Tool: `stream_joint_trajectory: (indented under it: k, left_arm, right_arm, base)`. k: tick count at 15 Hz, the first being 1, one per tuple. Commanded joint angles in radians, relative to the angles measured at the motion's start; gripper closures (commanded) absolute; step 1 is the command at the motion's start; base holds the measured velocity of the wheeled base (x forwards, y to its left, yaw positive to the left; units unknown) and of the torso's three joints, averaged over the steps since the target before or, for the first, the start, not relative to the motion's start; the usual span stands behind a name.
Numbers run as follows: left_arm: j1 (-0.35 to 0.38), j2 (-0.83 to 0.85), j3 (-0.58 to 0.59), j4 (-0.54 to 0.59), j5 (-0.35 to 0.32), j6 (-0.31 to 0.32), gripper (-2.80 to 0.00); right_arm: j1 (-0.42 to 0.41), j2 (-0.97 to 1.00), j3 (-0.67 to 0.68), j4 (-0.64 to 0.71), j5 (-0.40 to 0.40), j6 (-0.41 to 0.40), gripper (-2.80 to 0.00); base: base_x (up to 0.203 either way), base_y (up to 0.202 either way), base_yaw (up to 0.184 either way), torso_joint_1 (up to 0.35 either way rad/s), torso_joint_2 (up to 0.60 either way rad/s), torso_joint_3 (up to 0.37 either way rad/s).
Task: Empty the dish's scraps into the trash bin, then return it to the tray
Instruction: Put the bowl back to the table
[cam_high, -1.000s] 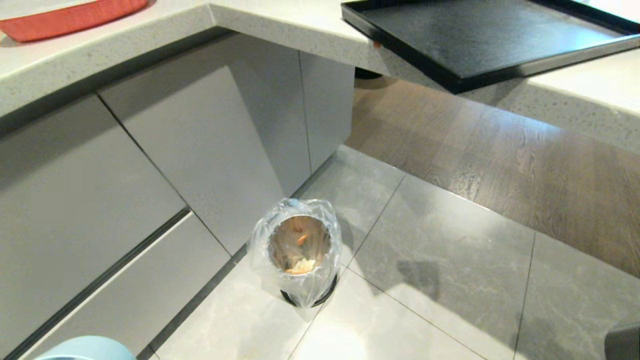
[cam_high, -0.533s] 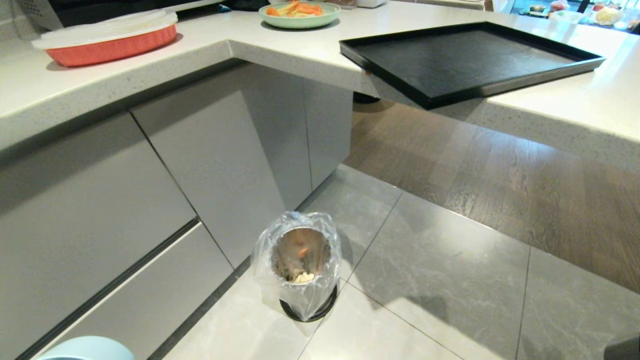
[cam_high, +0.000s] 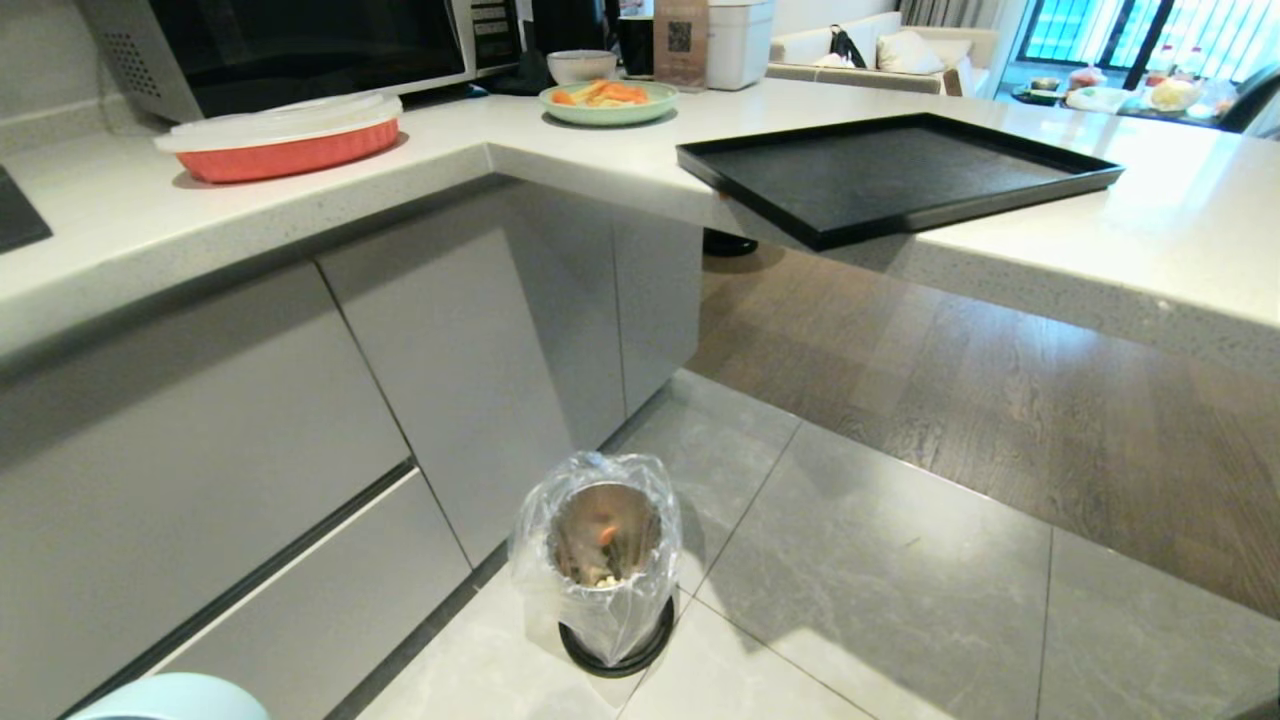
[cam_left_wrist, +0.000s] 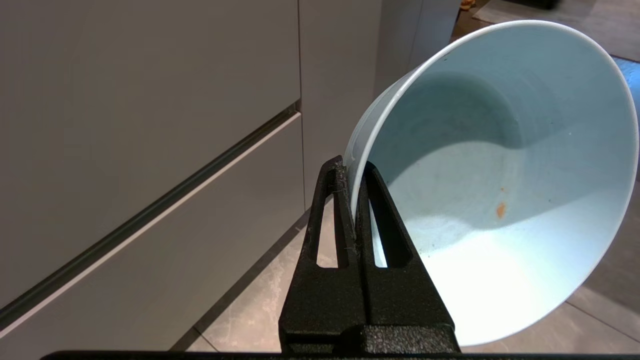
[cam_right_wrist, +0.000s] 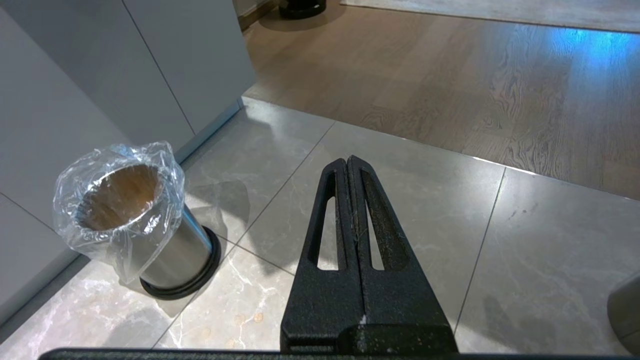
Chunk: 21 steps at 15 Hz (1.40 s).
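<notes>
Our left gripper (cam_left_wrist: 354, 200) pinches the dish (cam_left_wrist: 500, 190) by its rim, seemingly emptied; scraps (cam_high: 603, 555) lie in the trash bin (cam_high: 600, 570). Next we lift it onto the tray (cam_high: 890, 175) at the counter's edge; right gripper (cam_right_wrist: 348, 200) pressed together, idle.

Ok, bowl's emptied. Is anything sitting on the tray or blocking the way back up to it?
Nothing visible does. The black tray lies bare on the counter, one corner overhanging the edge. The left tool grips the pale blue bowl by its rim, low beside the cabinet; the counter edge lies between.
</notes>
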<state>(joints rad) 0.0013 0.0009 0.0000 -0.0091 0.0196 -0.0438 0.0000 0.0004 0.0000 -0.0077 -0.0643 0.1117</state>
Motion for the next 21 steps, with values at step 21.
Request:
stream_joint_trajectory:
  k: [21]
  left_arm:
    - [0.0,0.001,0.0,0.0,0.0,0.001,0.0]
  right_arm:
    - [0.0,0.0,0.0,0.0,0.0,0.0,0.0]
  base:
    - [0.0,0.0,0.0,0.001,0.0,0.01]
